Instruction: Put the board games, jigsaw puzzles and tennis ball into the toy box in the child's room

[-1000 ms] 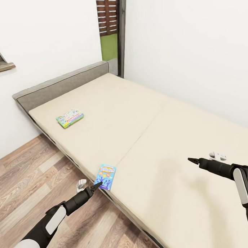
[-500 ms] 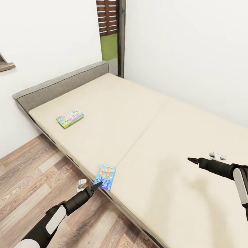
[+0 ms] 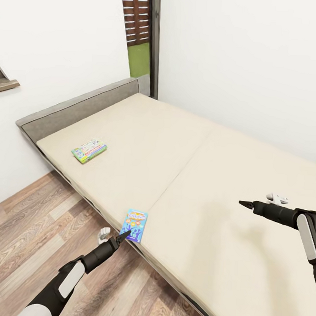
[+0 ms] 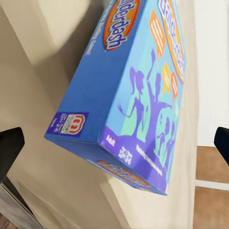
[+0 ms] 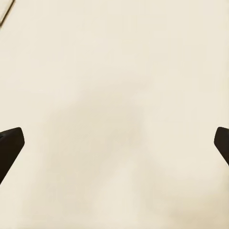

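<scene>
Head view: left gripper (image 3: 123,235) spread wide just short of small blue board game (image 3: 134,225) at bed (image 3: 212,178) edge; right gripper (image 3: 246,204) wide above sheet; Monopoly (image 3: 89,150) near headboard.

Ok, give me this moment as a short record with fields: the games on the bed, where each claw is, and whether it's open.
place: bed with beige sheet, wood-plank floor beside it
blue game: blue board game lying flat at the bed's near edge
green game: green-edged board game flat on the bed, nearer the headboard
left claw: left claw open, tips just short of the blue game's near end
right claw: right claw open, over bare sheet, holding nothing
</scene>
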